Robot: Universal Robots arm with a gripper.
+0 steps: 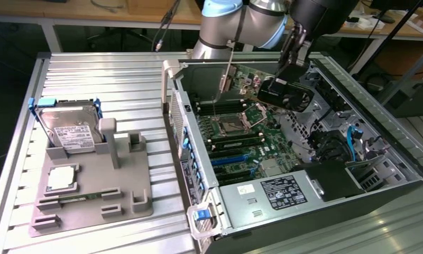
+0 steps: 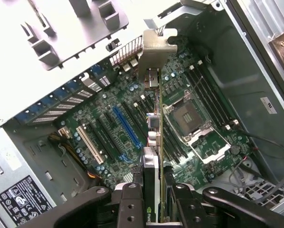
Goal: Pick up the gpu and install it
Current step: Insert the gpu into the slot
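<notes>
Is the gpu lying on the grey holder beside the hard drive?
No, the gripper holds the gpu up over the motherboard inside the open computer case.

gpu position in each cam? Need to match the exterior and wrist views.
Exterior view: gpu hangs over the open case, toward the exterior view's right of the CPU socket.
Wrist view: gpu is seen edge-on, clamped in the gripper, with its silver bracket at the far end.
Shared landmark: the CPU socket.
</notes>
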